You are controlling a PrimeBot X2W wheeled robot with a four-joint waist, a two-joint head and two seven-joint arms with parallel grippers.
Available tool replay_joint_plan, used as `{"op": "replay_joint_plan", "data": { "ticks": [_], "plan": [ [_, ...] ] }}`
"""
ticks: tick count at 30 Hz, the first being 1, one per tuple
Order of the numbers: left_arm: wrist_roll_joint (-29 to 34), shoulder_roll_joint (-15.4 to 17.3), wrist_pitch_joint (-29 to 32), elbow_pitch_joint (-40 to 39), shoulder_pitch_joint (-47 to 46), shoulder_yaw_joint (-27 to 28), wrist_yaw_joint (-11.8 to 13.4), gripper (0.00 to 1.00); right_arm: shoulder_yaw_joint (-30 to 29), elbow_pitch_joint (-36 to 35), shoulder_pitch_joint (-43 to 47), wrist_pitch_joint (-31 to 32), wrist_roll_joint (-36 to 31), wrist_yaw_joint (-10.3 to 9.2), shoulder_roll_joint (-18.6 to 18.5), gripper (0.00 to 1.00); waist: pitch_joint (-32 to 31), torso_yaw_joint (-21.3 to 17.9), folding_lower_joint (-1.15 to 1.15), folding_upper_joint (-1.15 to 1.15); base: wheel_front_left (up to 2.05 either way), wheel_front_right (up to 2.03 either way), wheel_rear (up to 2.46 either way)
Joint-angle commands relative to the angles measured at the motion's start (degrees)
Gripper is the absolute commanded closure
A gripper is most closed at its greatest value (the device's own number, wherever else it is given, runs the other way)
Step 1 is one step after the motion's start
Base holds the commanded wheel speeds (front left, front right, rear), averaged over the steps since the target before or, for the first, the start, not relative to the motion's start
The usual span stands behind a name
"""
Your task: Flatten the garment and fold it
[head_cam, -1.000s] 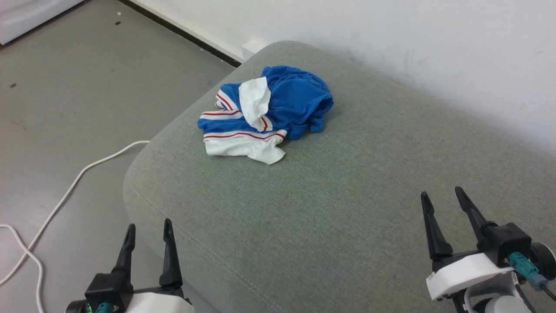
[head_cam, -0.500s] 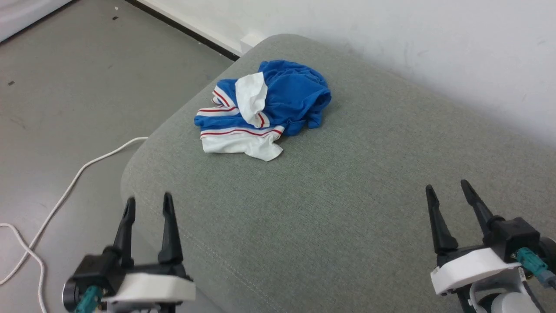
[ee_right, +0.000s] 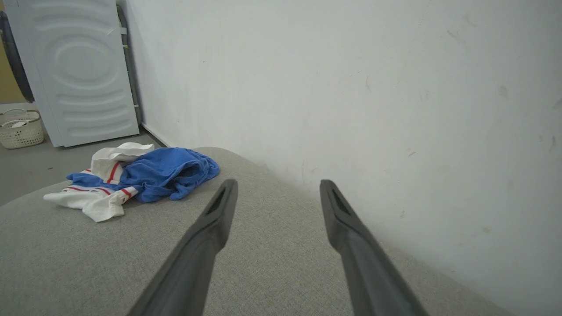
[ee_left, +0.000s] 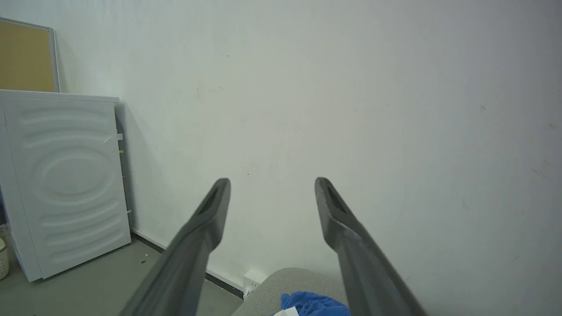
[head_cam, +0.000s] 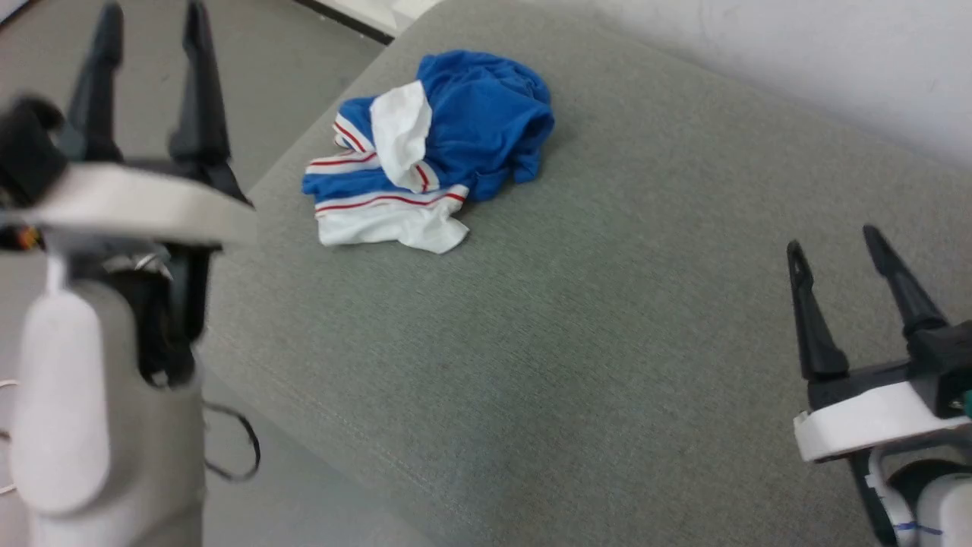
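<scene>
Garment (head_cam: 456,129): crumpled in a loose heap, not flattened, not folded; blue body bunched toward the wall, white sleeves with red stripes toward the robot; lying on the grey cushion (head_cam: 592,327), near its far left corner.
Left gripper (head_cam: 154,15): high at the left of the head view, blurred; fingers spread, grasping nothing; garment to its right, not touching; in the left wrist view, a blue edge of the garment low between the fingers.
Right gripper (head_cam: 833,239): low at the right, over the cushion; fingers spread, grasping nothing; garment well apart, ahead and to the left.
Surroundings: white wall (head_cam: 759,45) behind the cushion; white appliance (ee_left: 66,175) on the grey floor (ee_left: 88,285); pale basket (ee_right: 19,129) beside the appliance.
</scene>
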Motion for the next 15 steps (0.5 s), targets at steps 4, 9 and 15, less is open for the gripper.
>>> {"op": "replay_joint_plan", "data": {
  "ticks": [4, 9, 15],
  "plan": [
    [-1.59, 2.68, 3.97, 5.52, -8.70, 1.03, -1.52, 0.00, 0.05, -4.62, -2.02, 2.67, -0.07, -0.12, -2.08, 0.00, 8.32, -3.97, -0.01, 0.00, 0.00, 0.00, 0.00],
    [-1.98, 6.43, 7.97, 13.94, -17.08, 1.93, -2.28, 0.00, 0.80, -10.31, -4.10, 5.94, 0.51, -0.12, -5.28, 0.00, 13.91, -6.99, -0.01, 0.00, 0.00, 0.00, 0.00],
    [-4.10, 9.51, 13.06, 23.31, -20.64, 2.69, -4.02, 0.00, 0.91, -14.84, -6.37, 8.57, 1.27, -0.12, -7.52, 0.00, 19.42, -10.33, -0.01, 0.00, 0.00, 0.00, 0.00]
  ]
}}
